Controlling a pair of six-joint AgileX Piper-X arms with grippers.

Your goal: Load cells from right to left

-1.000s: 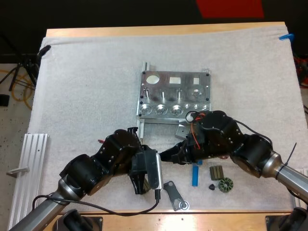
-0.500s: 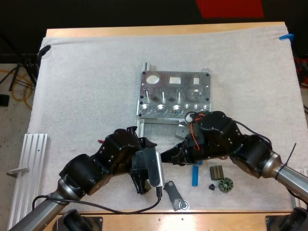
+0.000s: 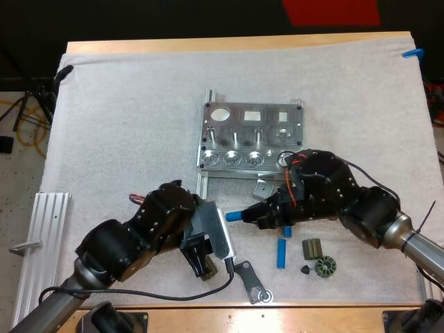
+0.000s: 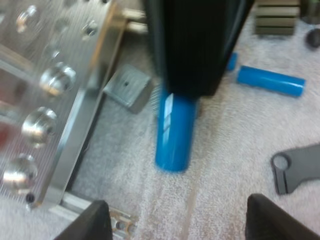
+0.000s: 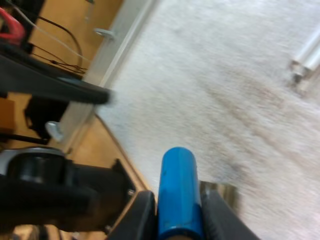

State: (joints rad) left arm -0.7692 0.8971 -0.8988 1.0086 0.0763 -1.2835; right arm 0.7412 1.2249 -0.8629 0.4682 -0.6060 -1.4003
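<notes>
The metal fixture (image 3: 251,137) lies mid-mat, with round sockets along its near edge (image 4: 47,95). My right gripper (image 3: 251,216) is shut on a blue cylinder (image 3: 233,216), held just in front of the fixture with its free end pointing left. That cylinder (image 5: 178,185) sits pressed between the right fingers (image 5: 141,212). My left gripper (image 3: 201,258) is open, its fingers (image 4: 97,220) standing wide apart, close to the held cylinder (image 4: 174,132). A second blue cylinder (image 3: 282,253) lies on the mat (image 4: 270,80).
Small dark parts (image 3: 312,248) and a toothed ring (image 3: 324,266) lie near the front right. A black bracket (image 3: 253,281) sits by the front edge, and a grey block (image 3: 263,187) beside the fixture. An aluminium rail (image 3: 41,257) lies at the left.
My left arm has shifted slightly left. The right gripper has shifted slightly right, and the blue cylinder's end now shows beyond its fingers.
</notes>
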